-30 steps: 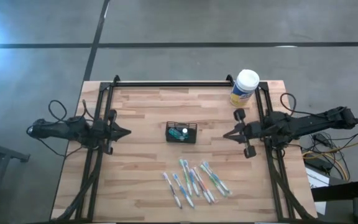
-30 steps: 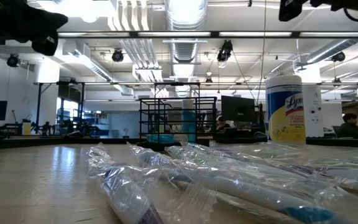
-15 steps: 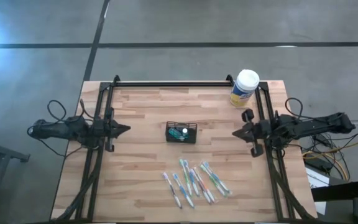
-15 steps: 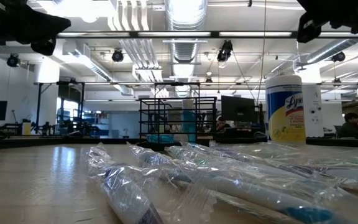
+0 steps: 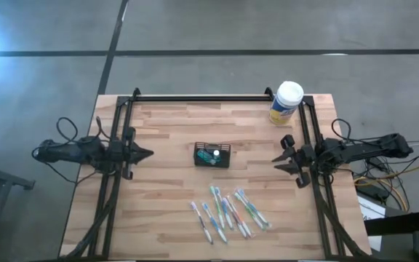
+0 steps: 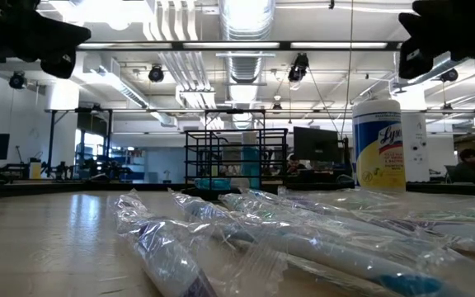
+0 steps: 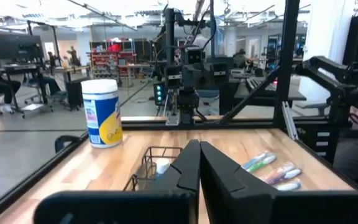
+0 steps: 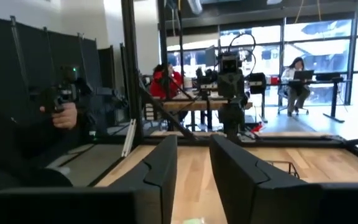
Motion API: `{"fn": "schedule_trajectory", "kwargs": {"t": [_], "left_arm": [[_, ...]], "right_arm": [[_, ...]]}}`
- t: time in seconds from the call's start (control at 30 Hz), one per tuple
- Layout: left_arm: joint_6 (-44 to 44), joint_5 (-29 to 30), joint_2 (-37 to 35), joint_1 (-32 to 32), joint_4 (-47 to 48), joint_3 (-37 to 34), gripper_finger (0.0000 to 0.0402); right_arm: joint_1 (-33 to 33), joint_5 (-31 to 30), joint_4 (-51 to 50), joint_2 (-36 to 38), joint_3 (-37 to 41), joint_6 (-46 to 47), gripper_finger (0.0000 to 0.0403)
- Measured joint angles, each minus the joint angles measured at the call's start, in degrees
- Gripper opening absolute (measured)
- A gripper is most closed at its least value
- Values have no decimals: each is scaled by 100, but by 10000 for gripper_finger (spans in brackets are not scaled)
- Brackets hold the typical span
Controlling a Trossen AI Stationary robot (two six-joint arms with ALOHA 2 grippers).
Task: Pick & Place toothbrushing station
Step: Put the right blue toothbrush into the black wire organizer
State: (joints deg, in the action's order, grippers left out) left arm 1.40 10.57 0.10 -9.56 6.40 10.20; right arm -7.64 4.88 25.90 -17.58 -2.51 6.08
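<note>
The toothbrushing station (image 5: 212,155) is a small black wire-mesh holder standing on its base mid-table, with a small white and green thing inside; it also shows in the low view (image 6: 225,161) and the left wrist view (image 7: 148,163). Several wrapped toothbrushes (image 5: 228,212) lie flat near the front edge. My left gripper (image 5: 149,153) hovers shut over the table's left side, pointing level at the holder (image 7: 199,149). My right gripper (image 5: 276,160) hovers open over the right side, also pointing toward the holder (image 8: 193,146). Both are well apart from it.
A white-lidded, yellow-labelled canister (image 5: 286,102) stands at the far right corner. Black frame rails (image 5: 202,97) run along the far edge and both sides. Bare wood lies between each gripper and the holder. People sit at desks in the room beyond.
My right gripper has drawn back toward the table's right edge and sunk lower, rolling a little. The holder, the toothbrushes and the canister have stayed where they were.
</note>
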Motion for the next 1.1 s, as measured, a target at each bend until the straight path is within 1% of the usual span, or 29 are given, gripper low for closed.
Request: {"fn": "schedule_trajectory", "kwargs": {"t": [0.1,0.17,0.4,0.57,0.67,0.8,0.87,0.93,1.0,1.1], "left_arm": [[-12,-2,18,2,18,-4,16],[-110,-2,27,2,15,-5,19],[-254,-3,120,2,16,-7,25],[-255,-2,125,2,16,12,20],[-255,-2,125,2,32,13,13],[-330,-2,122,7,265,35,4],[-351,0,122,7,363,74,4],[-351,57,122,7,386,86,3],[-350,236,122,7,423,92,3],[-298,368,122,7,510,143,2]], "right_arm": [[0,5,11,-95,1,-4,93],[0,-27,1,-162,1,-82,83],[0,-287,7,-392,-76,-378,15],[0,-369,3,-381,-183,-504,11],[0,-546,1,-379,-293,-542,11],[-4,-677,-109,-386,-509,-658,11],[-86,-932,-279,-413,-631,-677,11],[-249,-1434,-491,-527,-724,-718,11],[-482,-1883,-606,-680,-772,-836,11],[-907,-2223,-604,-867,-813,-1202,11]]}}
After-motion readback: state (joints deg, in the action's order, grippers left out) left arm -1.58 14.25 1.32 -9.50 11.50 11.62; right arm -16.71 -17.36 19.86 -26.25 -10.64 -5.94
